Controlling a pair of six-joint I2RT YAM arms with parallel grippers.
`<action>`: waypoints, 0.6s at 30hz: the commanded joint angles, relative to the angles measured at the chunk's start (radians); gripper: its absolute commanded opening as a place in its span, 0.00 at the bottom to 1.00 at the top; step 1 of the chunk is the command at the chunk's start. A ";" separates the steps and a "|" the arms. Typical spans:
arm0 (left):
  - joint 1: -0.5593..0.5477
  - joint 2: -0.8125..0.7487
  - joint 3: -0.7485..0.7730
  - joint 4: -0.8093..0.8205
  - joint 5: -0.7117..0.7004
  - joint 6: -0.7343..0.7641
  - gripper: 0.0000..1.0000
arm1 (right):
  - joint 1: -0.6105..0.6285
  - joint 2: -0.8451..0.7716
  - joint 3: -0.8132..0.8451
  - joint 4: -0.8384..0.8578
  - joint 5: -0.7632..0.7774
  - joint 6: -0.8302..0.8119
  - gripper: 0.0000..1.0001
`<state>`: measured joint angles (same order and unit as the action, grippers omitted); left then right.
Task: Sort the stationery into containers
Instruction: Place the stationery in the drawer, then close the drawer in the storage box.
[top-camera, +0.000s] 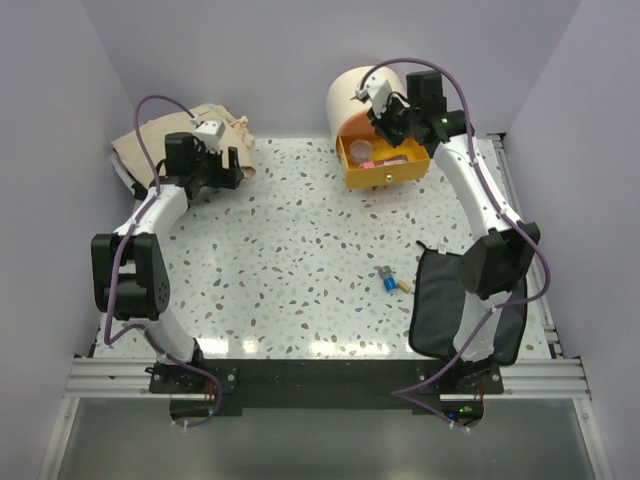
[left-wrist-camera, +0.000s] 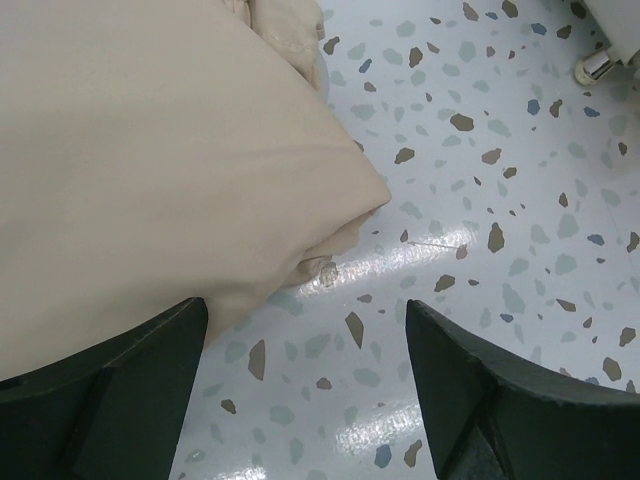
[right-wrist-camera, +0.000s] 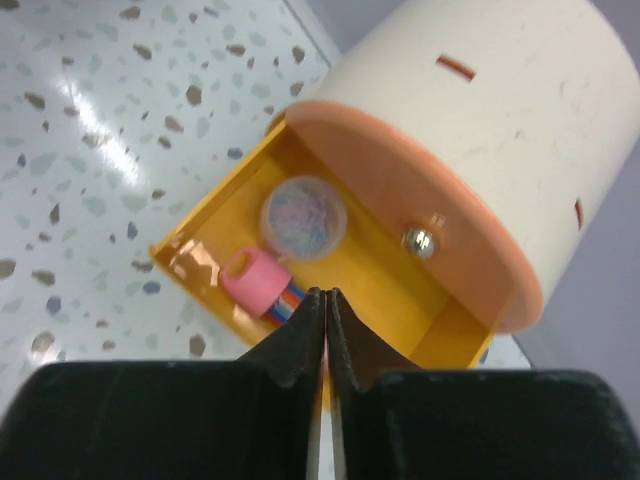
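Observation:
The cream cylindrical box (top-camera: 352, 92) stands at the back right with its yellow drawer (top-camera: 372, 176) pulled out. In the right wrist view the drawer (right-wrist-camera: 205, 225) holds a pink tube (right-wrist-camera: 254, 280) and a small clear round pot (right-wrist-camera: 303, 216), below the cylinder (right-wrist-camera: 500, 110). My right gripper (right-wrist-camera: 326, 300) is shut and empty, just above the drawer; the top view shows it too (top-camera: 386, 133). Small blue and yellow pieces (top-camera: 392, 282) lie on the table beside the flat black pouch (top-camera: 445, 300). My left gripper (left-wrist-camera: 305, 312) is open and empty over the table. No pens or highlighter show.
A beige cloth bag (top-camera: 165, 140) lies at the back left; its edge (left-wrist-camera: 150, 150) sits just beside my left gripper (top-camera: 236, 166). A gold knob (right-wrist-camera: 419, 241) sits on the cylinder's orange face. Lilac walls enclose the speckled white table (top-camera: 300, 250).

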<state>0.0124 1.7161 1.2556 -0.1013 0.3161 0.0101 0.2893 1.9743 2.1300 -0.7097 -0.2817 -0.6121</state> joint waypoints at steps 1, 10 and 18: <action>-0.031 -0.003 0.039 0.063 0.032 -0.036 0.85 | -0.010 -0.179 -0.200 -0.050 0.006 -0.060 0.00; -0.092 0.014 0.064 0.071 0.032 -0.048 0.84 | -0.010 -0.276 -0.435 -0.011 -0.050 -0.046 0.00; -0.138 0.023 0.074 0.060 0.018 -0.035 0.84 | -0.009 -0.161 -0.392 0.021 -0.063 -0.049 0.00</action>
<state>-0.1078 1.7374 1.2884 -0.0776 0.3336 -0.0242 0.2810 1.7626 1.6947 -0.7330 -0.3225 -0.6605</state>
